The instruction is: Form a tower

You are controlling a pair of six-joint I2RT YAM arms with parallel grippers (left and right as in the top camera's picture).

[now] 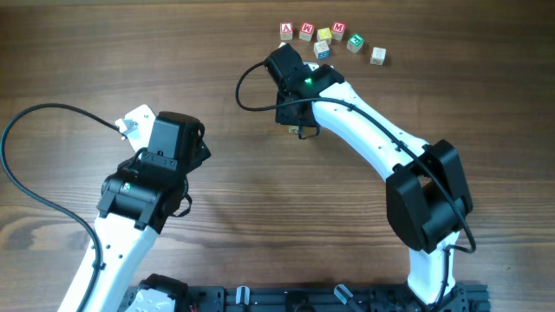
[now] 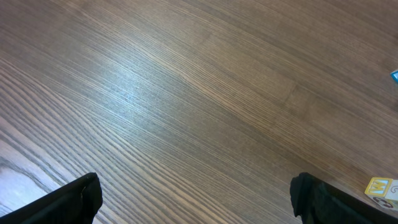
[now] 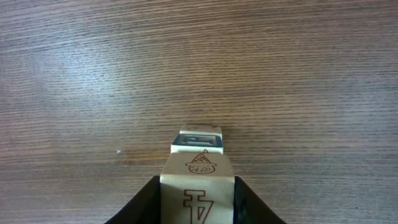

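Pale cream tower (image 3: 198, 177) with brown line drawings at lower centre, on streaky brown wood-grain counter (image 3: 93, 74).

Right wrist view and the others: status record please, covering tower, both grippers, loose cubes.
tower: stacked cubes, at least two visible
right gripper: shut on tower's top cube
left gripper: open, above bare table
loose cubes: cluster at table's far side, apart from tower
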